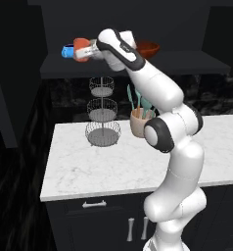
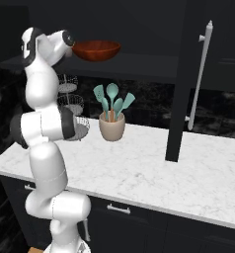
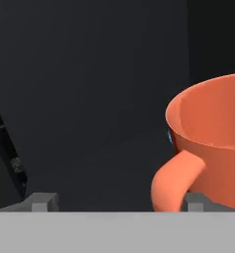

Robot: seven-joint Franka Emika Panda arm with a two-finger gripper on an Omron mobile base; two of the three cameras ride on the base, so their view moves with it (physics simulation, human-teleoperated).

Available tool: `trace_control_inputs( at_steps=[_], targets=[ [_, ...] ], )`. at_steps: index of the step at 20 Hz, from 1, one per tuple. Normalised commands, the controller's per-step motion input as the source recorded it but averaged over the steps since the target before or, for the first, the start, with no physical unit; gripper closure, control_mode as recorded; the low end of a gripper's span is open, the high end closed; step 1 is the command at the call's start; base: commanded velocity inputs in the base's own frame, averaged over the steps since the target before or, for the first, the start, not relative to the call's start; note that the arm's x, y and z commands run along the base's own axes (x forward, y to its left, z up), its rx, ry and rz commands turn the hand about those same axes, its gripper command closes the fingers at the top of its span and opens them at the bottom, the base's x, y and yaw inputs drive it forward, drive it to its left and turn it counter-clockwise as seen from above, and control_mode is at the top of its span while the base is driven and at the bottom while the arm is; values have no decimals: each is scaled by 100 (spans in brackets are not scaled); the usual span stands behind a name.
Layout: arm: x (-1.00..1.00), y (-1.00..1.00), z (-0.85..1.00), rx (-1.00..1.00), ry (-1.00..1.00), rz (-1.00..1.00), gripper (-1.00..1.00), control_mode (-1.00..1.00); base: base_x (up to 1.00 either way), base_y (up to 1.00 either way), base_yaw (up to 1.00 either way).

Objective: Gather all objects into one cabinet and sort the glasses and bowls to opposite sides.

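On the dark shelf point(image 1: 187, 62) of the black cabinet, the orange mug point(image 1: 81, 49) stands near the left end, with the blue cup point(image 1: 66, 51) just left of it. My gripper point(image 1: 87, 50) is at the mug's right side and is open. In the hand view the mug point(image 3: 213, 133) rises on the right, its handle point(image 3: 175, 183) just inside the right fingertip point(image 3: 193, 200); my gripper point(image 3: 118, 201) has a wide gap. The reddish-brown bowl point(image 1: 148, 48) sits further right on the shelf. A pale tumbler point(image 1: 128, 36) peeks out behind my wrist. The cabinet door point(image 2: 181, 84) stands open.
On the white marble counter point(image 1: 89, 169) stand a wire three-tier basket stand point(image 1: 103, 115) and a beige crock of teal spatulas point(image 2: 112, 123). The open door's white bar handle point(image 2: 202, 74) hangs over the counter's right part. Black drawers point(image 1: 94, 215) lie below.
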Motion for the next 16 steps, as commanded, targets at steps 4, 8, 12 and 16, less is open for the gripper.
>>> trace_control_inputs(
  at_steps=[4, 8, 12, 16],
  targets=[
    [-5, -1, 18, 30, 8, 0, -100, -100, 0, 0, 0],
    [0, 2, 23, 15, 20, 3, -100, -100, 0, 0, 0],
    [2, 0, 1, 0, 39, 7, -100, -100, 0, 0, 0],
    [17, 0, 17, 0, 27, 1, -100, -100, 0, 0, 0]
  ],
)
